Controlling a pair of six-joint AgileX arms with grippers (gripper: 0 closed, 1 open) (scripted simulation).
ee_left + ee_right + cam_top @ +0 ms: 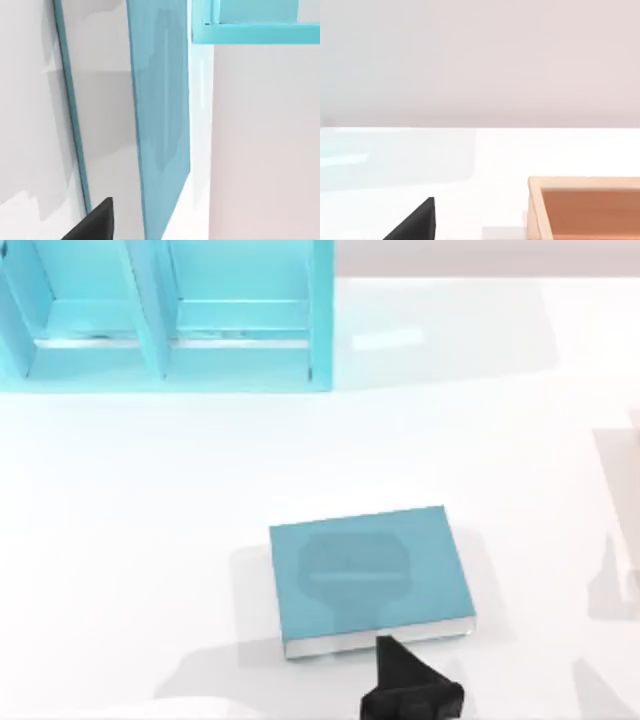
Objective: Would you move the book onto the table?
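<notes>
While book (370,575) lies flat on table (140,540), left end effector (400,680) (grip unreadable), right wrist sees wooden box (585,207).

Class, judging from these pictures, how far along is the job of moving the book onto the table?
Done: the book lies flat on the table, clear of the teal shelf. In hand: a dark gripper sits at the book's near edge. Left: only pulling that arm away.
</notes>
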